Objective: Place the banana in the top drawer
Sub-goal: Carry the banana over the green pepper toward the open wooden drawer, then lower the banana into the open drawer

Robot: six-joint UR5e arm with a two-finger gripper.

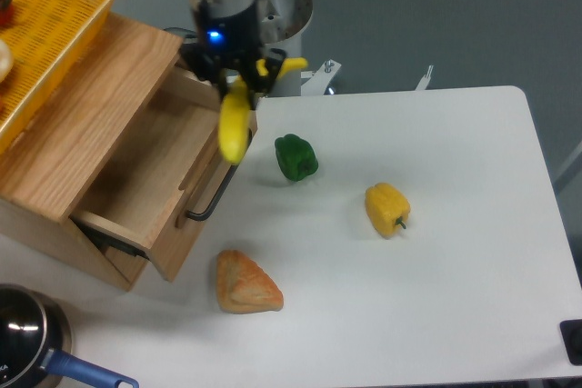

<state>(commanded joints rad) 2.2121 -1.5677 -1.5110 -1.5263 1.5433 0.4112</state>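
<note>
The banana (235, 126) is bright yellow and motion-blurred. It hangs lengthwise just below my gripper (238, 79), above the front edge of the top drawer (150, 179). The gripper itself looks sharp and its fingers pinch the banana's top end, so the banana is held. The drawer is light oak and pulled out of the wooden cabinet (86, 111). Its inside is bare wood, and its black bar handle (211, 199) faces the table.
A green pepper (296, 157) lies just right of the drawer front. A yellow bell pepper (386, 209) lies further right. A bread piece (245, 284) sits in front of the drawer. A yellow mesh basket (45, 24) stands on the cabinet. A dark pot (27, 338) is at bottom left.
</note>
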